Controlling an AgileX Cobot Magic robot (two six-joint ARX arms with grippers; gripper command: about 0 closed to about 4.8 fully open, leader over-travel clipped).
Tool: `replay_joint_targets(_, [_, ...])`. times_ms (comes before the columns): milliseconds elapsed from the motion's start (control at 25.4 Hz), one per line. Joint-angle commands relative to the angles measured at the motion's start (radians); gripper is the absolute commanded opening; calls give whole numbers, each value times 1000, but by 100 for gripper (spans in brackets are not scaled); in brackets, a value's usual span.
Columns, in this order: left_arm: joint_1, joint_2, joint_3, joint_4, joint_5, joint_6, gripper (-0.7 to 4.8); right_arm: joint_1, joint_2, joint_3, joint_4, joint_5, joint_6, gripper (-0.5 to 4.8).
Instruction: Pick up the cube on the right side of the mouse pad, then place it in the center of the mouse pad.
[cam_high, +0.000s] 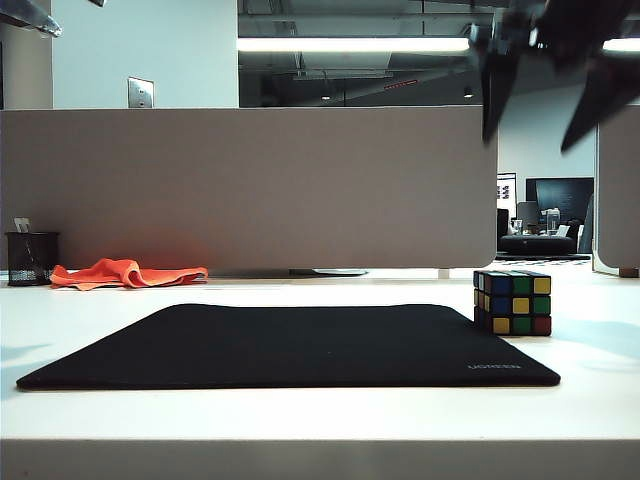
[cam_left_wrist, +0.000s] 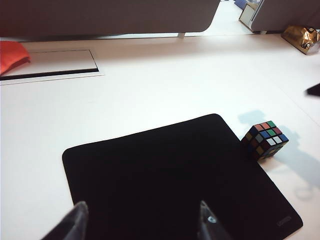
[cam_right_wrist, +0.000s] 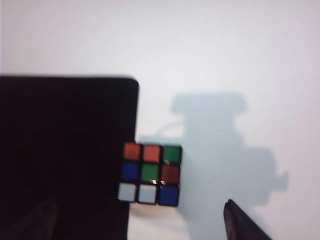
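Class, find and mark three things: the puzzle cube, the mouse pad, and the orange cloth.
puzzle cube (cam_high: 513, 303): exterior view, middle of its front face.
mouse pad (cam_high: 290, 345): exterior view, bare middle of its top.
orange cloth (cam_high: 125, 273): exterior view, centre of the crumpled heap.

Right pincer (cam_high: 563, 95): black tapered fingers; left pincer (cam_left_wrist: 142, 222): dark fingers, small screw

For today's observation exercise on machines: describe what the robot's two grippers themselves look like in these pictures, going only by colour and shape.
The right gripper shows as two dark, almost black fingers that taper to points, hanging from a dark blurred body at the top of the exterior view. The left gripper has similar fingers, dark grey and wedge-shaped, one with a small pale fitting near its tip. No cables or markings can be made out.
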Motion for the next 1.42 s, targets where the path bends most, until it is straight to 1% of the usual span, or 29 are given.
replay_joint_targets(39, [1,-2,7,6,19,-3,282,1,72,3,-29,21,31,479])
replay_joint_targets(236, [1,-2,7,6,19,-3,282,6,192,3,-18,23,43,479])
replay_joint_targets(354, [1,-2,7,6,19,-3,282,8,227,3,-5,-3,48,479])
replay_joint_targets(630, [1,-2,7,7,19,-3,281,13,271,3,19,-27,54,479])
replay_joint_targets(945, [1,-2,7,8,19,-3,281,13,315,3,31,-26,57,479])
replay_joint_targets(1024, [1,-2,7,7,19,-2,281,13,315,4,38,-26,57,403])
replay_joint_targets(1103, [1,-2,7,6,19,-2,281,13,315,3,35,-26,56,344])
replay_joint_targets(1182, [1,-2,7,6,19,-3,281,13,315,3,28,-26,56,302])
replay_joint_targets(1418, [2,-2,7,5,19,-3,281,13,312,4,27,-24,56,300])
